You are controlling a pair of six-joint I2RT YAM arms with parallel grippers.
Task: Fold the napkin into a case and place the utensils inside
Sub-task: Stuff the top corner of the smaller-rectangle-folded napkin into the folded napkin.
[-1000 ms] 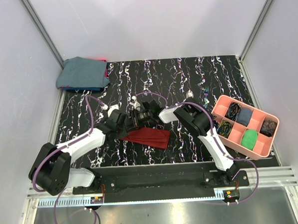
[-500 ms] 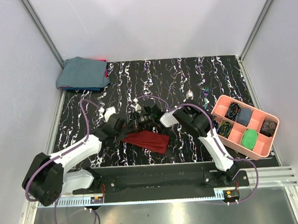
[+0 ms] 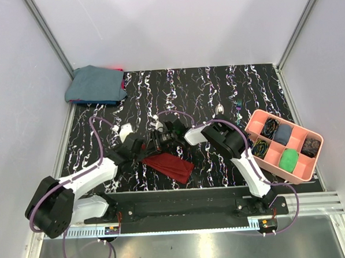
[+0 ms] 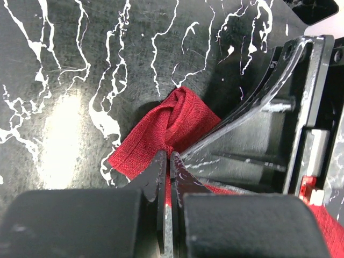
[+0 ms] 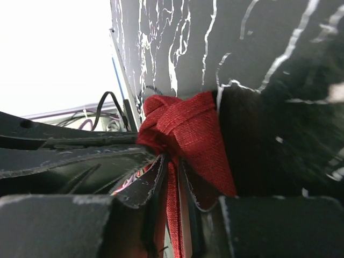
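Here, pink tray (image 3: 302,167) holds cables (image 3: 271,126); napkin (image 3: 170,165) outside.

White shells and black joints form the left arm (image 3: 88,175) and right arm (image 3: 253,174); purple cables (image 3: 94,127) loop behind the left pincer (image 4: 167,158) and right pincer (image 5: 172,164).

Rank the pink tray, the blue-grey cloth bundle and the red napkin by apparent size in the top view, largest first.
1. pink tray
2. blue-grey cloth bundle, about half as large
3. napkin, folded and partly hidden

The marbled table (image 3: 217,92) bears the napkin (image 3: 173,166), pink tray (image 3: 274,152) (right edge) and cloth bundle (image 3: 95,84).
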